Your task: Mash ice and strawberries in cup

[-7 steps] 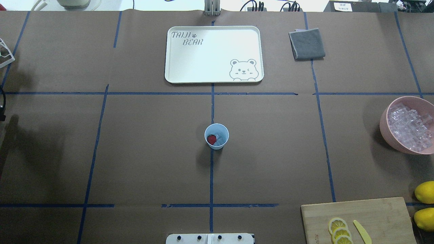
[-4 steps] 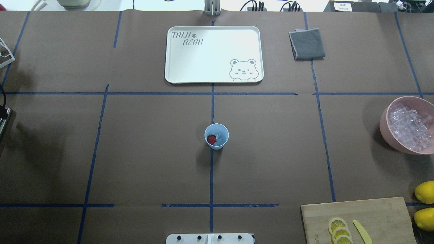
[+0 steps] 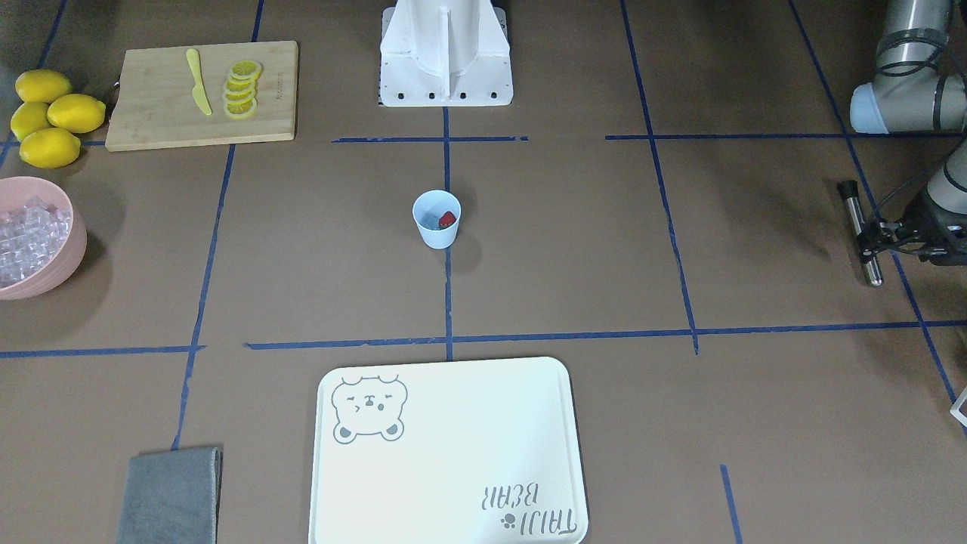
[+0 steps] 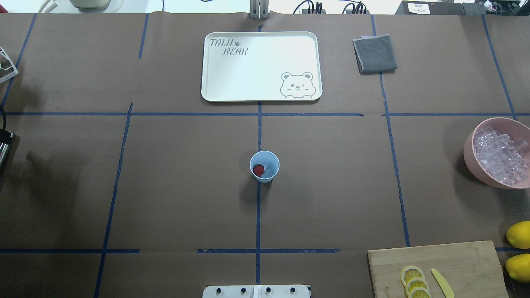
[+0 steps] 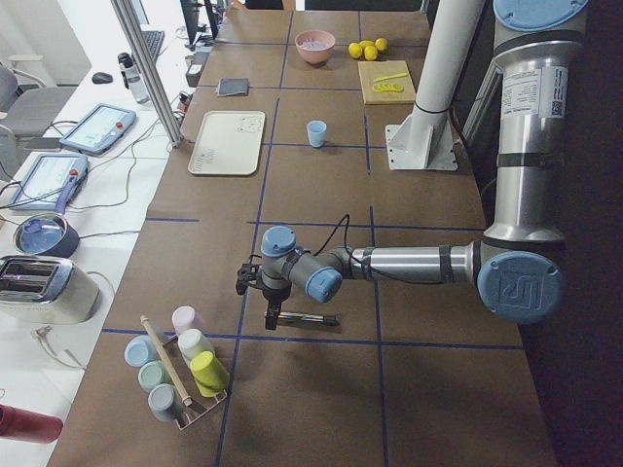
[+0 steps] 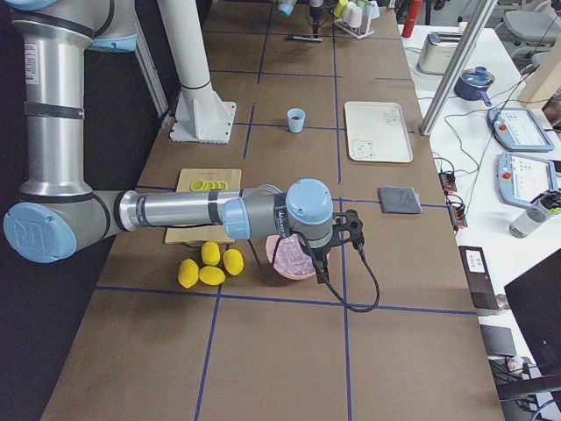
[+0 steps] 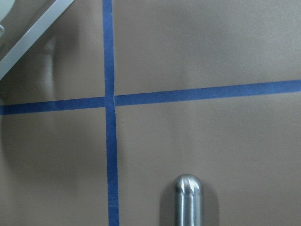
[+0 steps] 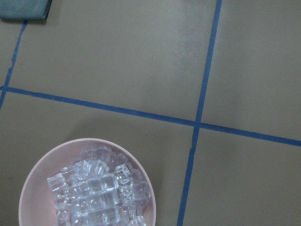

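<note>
The pale blue cup point(image 4: 264, 165) stands upright at the table's centre; it also shows in the front view point(image 3: 436, 219). Inside it lie the red strawberry point(image 4: 258, 170) and some clear ice point(image 4: 269, 169). More ice point(image 8: 94, 188) fills the pink bowl point(image 4: 470, 155) at the right edge. My left gripper point(image 3: 867, 236) is at the far left of the table, well away from the cup, open over a steel muddler rod point(image 3: 861, 227) with a black end. Its steel tip shows in the left wrist view point(image 7: 187, 197). My right gripper point(image 6: 308, 253) hangs over the pink bowl; I cannot tell if it is open.
A white bear tray point(image 4: 248, 70) lies beyond the cup and a grey cloth point(image 4: 374, 54) to its right. A cutting board point(image 4: 455, 260) with lemon slices point(image 4: 414, 281) and a yellow knife point(image 4: 442, 282) sits front right, next to lemons point(image 4: 519, 234). A cup rack point(image 5: 180, 370) stands far left.
At the overhead view's left edge the steel rod under my left gripper has come into sight and shifted slightly. The cup, its contents and the right side have not moved.
</note>
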Robot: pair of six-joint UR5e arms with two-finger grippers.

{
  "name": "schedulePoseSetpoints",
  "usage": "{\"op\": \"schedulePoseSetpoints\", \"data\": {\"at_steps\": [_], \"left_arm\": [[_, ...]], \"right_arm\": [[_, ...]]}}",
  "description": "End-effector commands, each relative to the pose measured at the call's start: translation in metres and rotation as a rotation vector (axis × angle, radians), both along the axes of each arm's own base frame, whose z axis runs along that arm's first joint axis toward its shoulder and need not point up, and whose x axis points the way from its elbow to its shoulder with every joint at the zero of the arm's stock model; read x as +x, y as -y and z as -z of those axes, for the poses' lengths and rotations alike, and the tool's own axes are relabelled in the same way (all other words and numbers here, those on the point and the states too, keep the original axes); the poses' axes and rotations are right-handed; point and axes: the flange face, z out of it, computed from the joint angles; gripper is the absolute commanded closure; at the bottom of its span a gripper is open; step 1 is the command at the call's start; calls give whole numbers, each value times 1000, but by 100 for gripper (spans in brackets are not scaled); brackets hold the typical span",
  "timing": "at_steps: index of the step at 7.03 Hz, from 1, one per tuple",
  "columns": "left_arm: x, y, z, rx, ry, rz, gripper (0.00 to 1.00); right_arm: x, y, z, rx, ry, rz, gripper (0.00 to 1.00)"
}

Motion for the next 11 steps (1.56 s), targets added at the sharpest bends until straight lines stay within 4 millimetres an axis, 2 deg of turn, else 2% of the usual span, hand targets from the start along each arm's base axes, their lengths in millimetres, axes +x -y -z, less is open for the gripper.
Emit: {"op": "schedulePoseSetpoints", "data": {"at_steps": [1, 2, 3, 5, 6, 7, 9, 11], "left_arm": [[-44, 9, 18, 19, 32, -101, 0], [-71, 15, 41, 22, 54, -141, 0], [-94, 14, 54, 12, 14, -159, 0], [-162, 3, 46, 26, -140, -165, 0], [-187, -2, 41, 3, -142, -158, 0], [-198, -4, 37, -14, -140, -136, 0], [-201, -11, 26, -44, -143, -118, 0], [-201, -13, 22, -53, -141, -117, 0]], "right_arm": [[0, -3, -3, -5, -8, -1, 1], [0, -5, -5, -9, -7, -1, 1], [0, -5, -8, -14, -7, -1, 1], [0, -4, -13, -28, 0, -1, 1], [0, -3, -15, -33, 3, 0, 1], [0, -3, -18, -40, 4, -1, 1], [0, 0, -26, -57, 8, -1, 1], [-1, -2, -48, -96, 18, 1, 1]]}}
